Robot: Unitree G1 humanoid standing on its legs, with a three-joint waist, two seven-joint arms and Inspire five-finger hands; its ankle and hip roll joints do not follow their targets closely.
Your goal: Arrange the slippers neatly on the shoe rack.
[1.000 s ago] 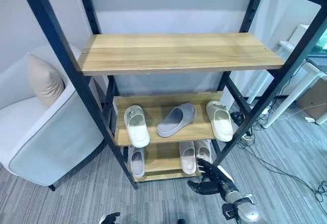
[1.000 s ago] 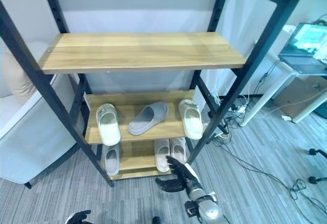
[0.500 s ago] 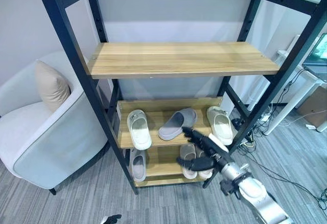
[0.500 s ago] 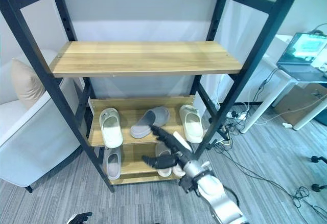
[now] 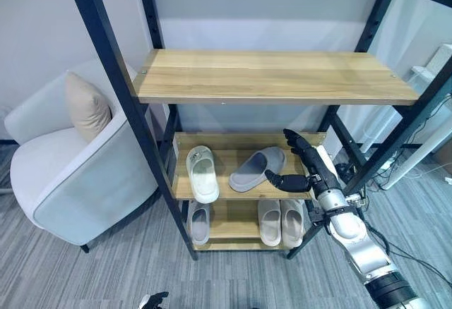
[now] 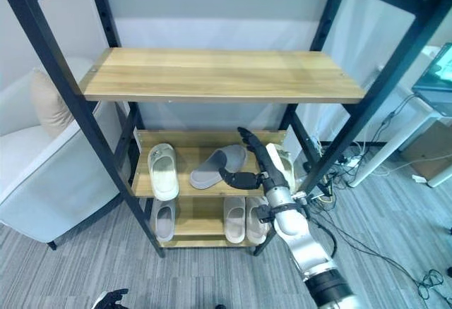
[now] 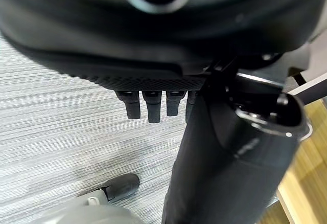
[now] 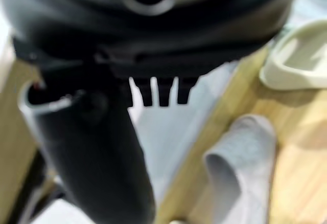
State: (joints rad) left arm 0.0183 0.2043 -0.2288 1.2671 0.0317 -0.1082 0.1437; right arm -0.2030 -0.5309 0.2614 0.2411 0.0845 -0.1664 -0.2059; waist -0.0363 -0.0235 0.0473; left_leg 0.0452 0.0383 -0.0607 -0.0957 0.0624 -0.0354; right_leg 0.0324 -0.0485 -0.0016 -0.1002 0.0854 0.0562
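The shoe rack (image 5: 275, 76) has a black frame and wooden shelves. Its middle shelf (image 5: 233, 190) holds a cream slipper (image 5: 203, 173) at the left and a grey slipper (image 5: 256, 169) lying askew in the middle. A second cream slipper (image 6: 284, 162) at the right is partly hidden behind my right hand (image 5: 302, 168). That hand is open in front of this shelf, its thumb close to the grey slipper's toe. The bottom shelf carries a grey slipper (image 5: 199, 221) and a pale pair (image 5: 280, 221). My left hand (image 5: 152, 300) hangs open near the floor.
A white armchair (image 5: 63, 182) with a beige cushion (image 5: 86, 108) stands close against the rack's left side. White desk legs (image 5: 424, 147) and cables lie on the floor to the right. Grey carpet (image 5: 106, 274) runs in front of the rack.
My right hand has risen from floor level by the bottom shelf to the middle shelf, beside the grey slipper. The camera has shifted; the slippers lie as before.
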